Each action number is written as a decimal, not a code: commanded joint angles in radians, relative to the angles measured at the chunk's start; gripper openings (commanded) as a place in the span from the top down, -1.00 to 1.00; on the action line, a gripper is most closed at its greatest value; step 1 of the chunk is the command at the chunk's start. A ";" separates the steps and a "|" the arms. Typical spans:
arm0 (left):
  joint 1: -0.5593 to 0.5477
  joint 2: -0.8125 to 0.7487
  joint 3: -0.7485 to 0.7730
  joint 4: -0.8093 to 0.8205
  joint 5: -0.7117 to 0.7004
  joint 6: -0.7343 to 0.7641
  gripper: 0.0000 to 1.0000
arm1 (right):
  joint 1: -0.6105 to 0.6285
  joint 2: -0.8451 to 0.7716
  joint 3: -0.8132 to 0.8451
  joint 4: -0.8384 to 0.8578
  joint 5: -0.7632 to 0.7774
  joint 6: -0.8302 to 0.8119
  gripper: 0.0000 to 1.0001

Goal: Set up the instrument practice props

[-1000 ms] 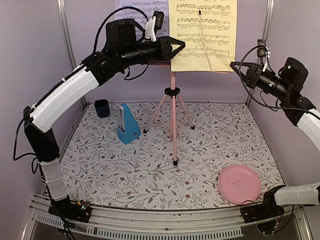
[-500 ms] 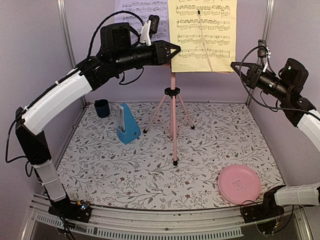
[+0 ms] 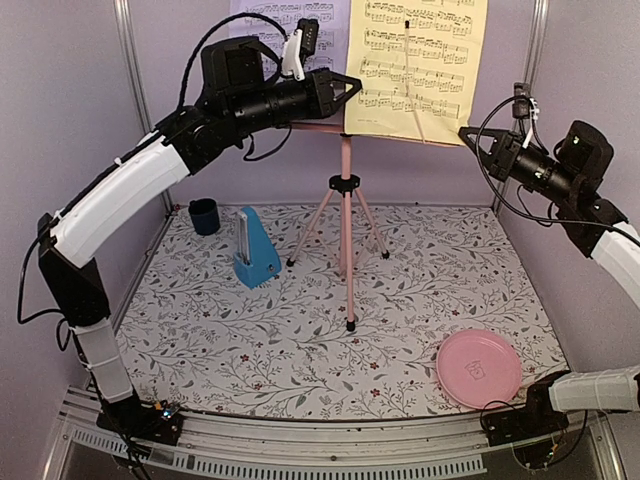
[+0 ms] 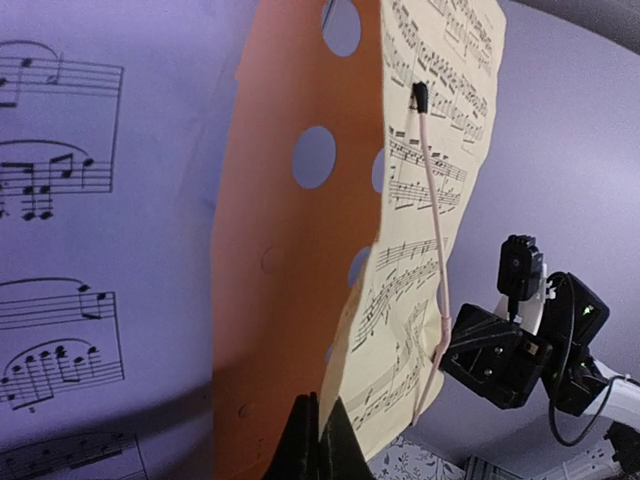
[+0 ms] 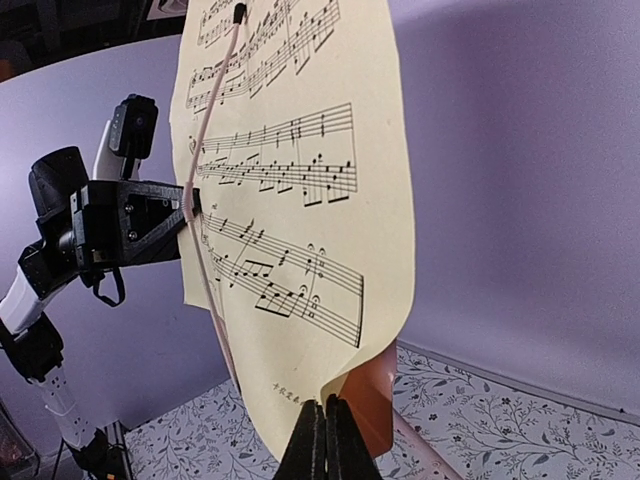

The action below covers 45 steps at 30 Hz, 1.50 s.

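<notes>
The pink tripod music stand (image 3: 345, 215) stands mid-table. The yellow music sheet (image 3: 420, 65) leans tilted on its perforated desk (image 4: 270, 250), under a thin pink retaining arm (image 4: 432, 200). My left gripper (image 3: 357, 87) is shut on the sheet's left edge, also seen in the left wrist view (image 4: 318, 440). My right gripper (image 3: 464, 132) is shut on its curled lower right corner (image 5: 325, 425). The lavender music sheet (image 3: 285, 18) lies on the desk's left part, behind my left arm. The blue pyramid metronome (image 3: 255, 250) stands left of the stand.
A small dark blue cup (image 3: 204, 216) stands at the back left by the wall. A round pink plate (image 3: 478, 368) lies at the front right. The stand's tripod legs (image 3: 350, 322) spread over the flowered mat. Lavender walls close the back and sides.
The yellow sheet has shifted right and up and now tilts clockwise on the desk. My left gripper rose slightly with it; my right gripper stayed put at the corner.
</notes>
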 commanded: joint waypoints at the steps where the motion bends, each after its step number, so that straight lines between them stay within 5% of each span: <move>1: 0.013 0.038 0.078 -0.005 -0.027 0.014 1.00 | 0.009 -0.009 -0.018 0.042 0.020 0.020 1.00; 25: 0.050 0.054 0.092 -0.013 -0.057 0.030 0.97 | 0.043 0.029 -0.016 0.109 0.081 0.041 0.98; 29: 0.050 0.046 0.087 -0.017 -0.042 0.035 0.56 | 0.043 0.022 -0.014 0.108 0.089 0.039 0.80; 35: 0.040 0.000 0.049 -0.010 -0.053 0.047 0.29 | 0.043 -0.013 -0.007 0.092 0.128 0.029 0.41; 41: 0.025 -0.082 -0.040 0.001 -0.099 0.057 -0.04 | 0.044 -0.059 0.014 0.027 0.197 -0.008 -0.37; 45: 0.020 -0.169 -0.163 0.042 -0.153 0.063 -0.64 | 0.043 -0.085 0.034 -0.043 0.219 -0.040 -0.83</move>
